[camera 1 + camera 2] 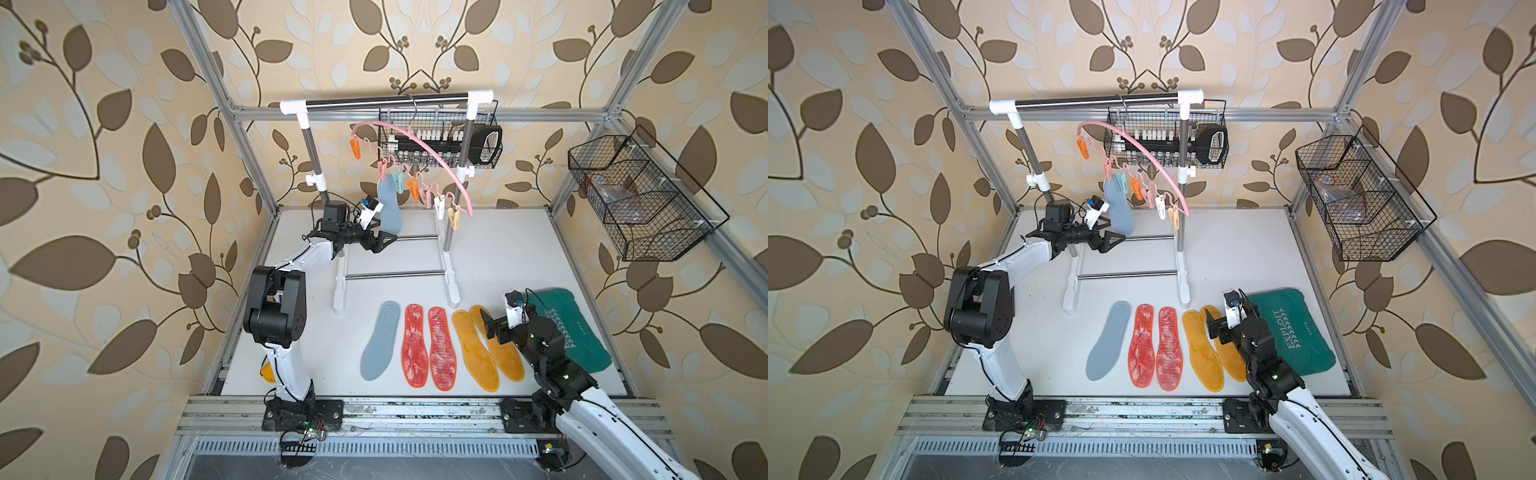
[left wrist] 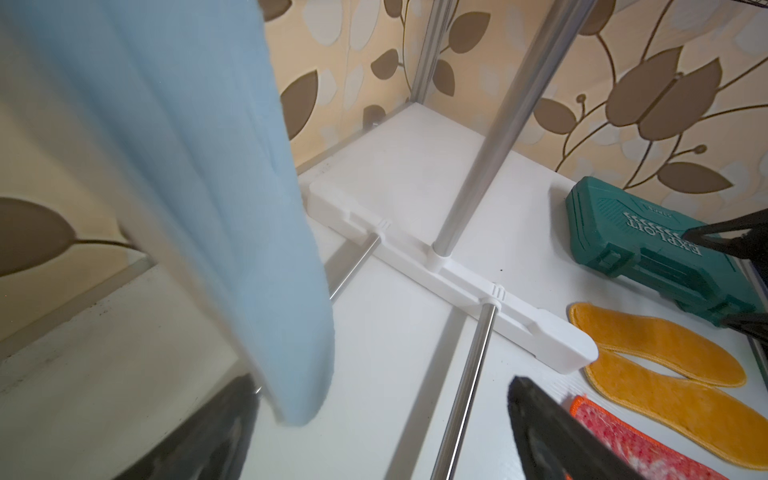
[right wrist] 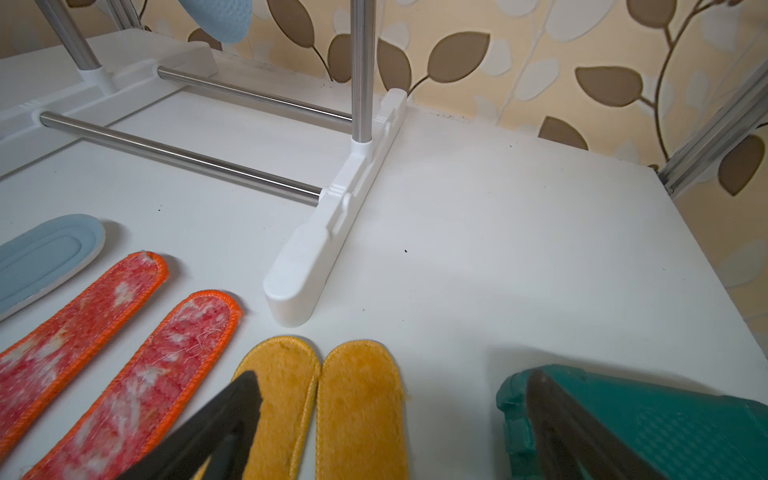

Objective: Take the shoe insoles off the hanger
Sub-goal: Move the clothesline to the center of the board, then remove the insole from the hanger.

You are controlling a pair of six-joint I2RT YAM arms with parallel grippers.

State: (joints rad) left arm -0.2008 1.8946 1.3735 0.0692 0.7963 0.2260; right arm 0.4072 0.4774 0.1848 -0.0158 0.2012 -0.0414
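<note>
In both top views you see the hanging grey-blue insole [image 1: 390, 210] clipped to the hanger [image 1: 436, 156], which hooks over the steel rack [image 1: 386, 104] at the far side. Your left gripper [image 1: 384, 243] sits at that insole's lower end, jaws wide apart and holding nothing. On the near table [image 1: 519, 257] lie the flat grey-blue insole [image 1: 380, 343], the red-and-white pair [image 1: 428, 348] and the orange-yellow pair [image 1: 476, 355]. Your right gripper [image 1: 492, 326] hovers over the orange-yellow pair, spread and empty, left of the green case [image 1: 582, 328].

In the left wrist view, the hanging insole's blurred tip lies between the spread fingers [image 2: 552, 428]; you cannot tell if it touches.

In the right wrist view, the fingers [image 3: 216, 419] stand apart above the orange-yellow pair and the case.
</note>
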